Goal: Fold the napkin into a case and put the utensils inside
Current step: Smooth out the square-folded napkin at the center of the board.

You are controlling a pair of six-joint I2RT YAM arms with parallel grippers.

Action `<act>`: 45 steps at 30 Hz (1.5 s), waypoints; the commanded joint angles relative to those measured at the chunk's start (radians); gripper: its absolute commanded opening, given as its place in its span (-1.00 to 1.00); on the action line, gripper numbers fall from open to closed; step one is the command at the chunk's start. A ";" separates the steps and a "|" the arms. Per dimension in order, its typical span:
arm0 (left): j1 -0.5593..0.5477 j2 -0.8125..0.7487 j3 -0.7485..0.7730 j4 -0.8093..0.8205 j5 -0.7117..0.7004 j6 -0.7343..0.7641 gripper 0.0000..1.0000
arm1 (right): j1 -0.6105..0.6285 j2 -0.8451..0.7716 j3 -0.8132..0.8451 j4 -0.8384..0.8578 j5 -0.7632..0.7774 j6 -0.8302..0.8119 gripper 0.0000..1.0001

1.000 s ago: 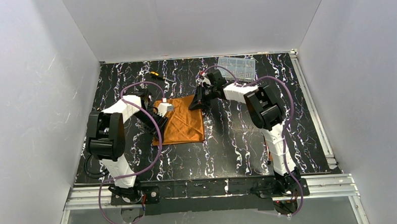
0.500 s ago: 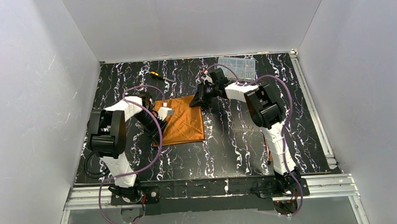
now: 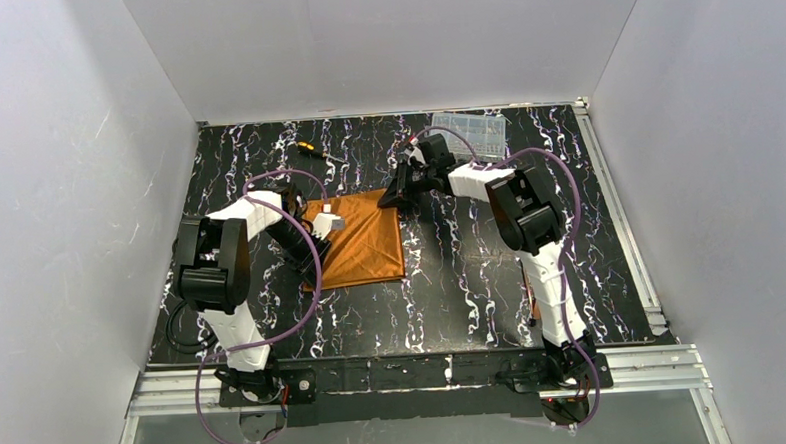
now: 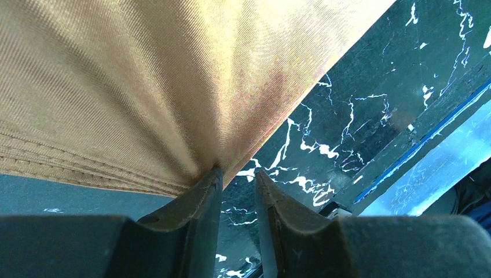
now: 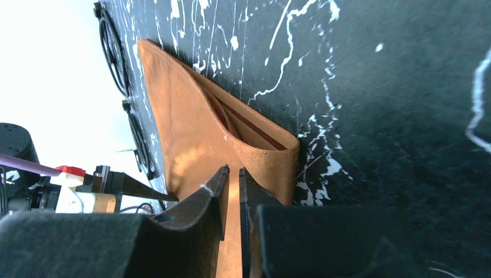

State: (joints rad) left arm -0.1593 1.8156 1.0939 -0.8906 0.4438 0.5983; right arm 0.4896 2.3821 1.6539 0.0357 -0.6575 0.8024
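Plastic box (image 3: 470, 132), screwdriver (image 3: 314, 150) beyond napkin (image 3: 365, 248)

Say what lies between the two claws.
The napkin: its middle spans the stretch from the left claw to the right claw, seen in the top view.

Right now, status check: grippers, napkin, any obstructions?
Both at the napkin edge: left gripper, right gripper. Cloth folded in layers, not yet a narrow pouch; no utensils in view. Far back: screwdriver and clear compartment box, not in the way.
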 commanded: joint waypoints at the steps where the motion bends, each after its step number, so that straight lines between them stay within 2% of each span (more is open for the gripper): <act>1: 0.002 0.023 -0.022 -0.014 -0.066 0.033 -0.47 | -0.039 0.034 0.021 -0.004 0.157 -0.021 -0.58; 8: 0.001 0.014 -0.026 -0.014 -0.070 0.039 -0.47 | -0.058 0.080 0.055 -0.020 0.167 -0.034 -0.58; 14: 0.001 0.017 -0.030 -0.007 -0.068 0.038 -0.47 | -0.069 0.071 0.002 -0.004 0.174 -0.058 -0.57; 18: 0.001 0.016 -0.033 -0.004 -0.069 0.038 -0.48 | -0.085 0.059 -0.017 0.113 0.070 -0.029 -0.33; 22: 0.001 0.010 -0.030 -0.004 -0.071 0.034 -0.48 | -0.081 0.014 0.071 0.066 -0.023 -0.056 0.01; 24: 0.001 0.004 -0.026 -0.004 -0.068 0.031 -0.47 | -0.072 -0.071 0.024 0.073 -0.034 -0.060 0.06; 26: 0.001 0.001 -0.017 -0.008 -0.067 0.026 -0.47 | -0.057 -0.163 -0.086 0.121 -0.034 -0.040 0.05; 30: 0.001 -0.005 -0.008 -0.014 -0.059 0.022 -0.47 | 0.007 -0.328 -0.352 0.143 -0.024 -0.052 -0.13; 36: 0.001 -0.007 -0.011 -0.014 -0.062 0.020 -0.47 | 0.089 -0.456 -0.694 0.282 -0.023 -0.002 -0.32; 40: 0.001 -0.003 -0.007 -0.010 -0.066 0.019 -0.47 | 0.092 -0.456 -0.764 0.345 -0.057 0.027 -0.42; 45: 0.001 -0.003 -0.002 -0.010 -0.069 0.017 -0.46 | 0.093 -0.422 -0.752 0.241 -0.033 -0.050 -0.45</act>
State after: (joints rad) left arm -0.1593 1.8145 1.0943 -0.8959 0.4301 0.6025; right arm 0.5907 1.9415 0.8879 0.2977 -0.7208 0.8124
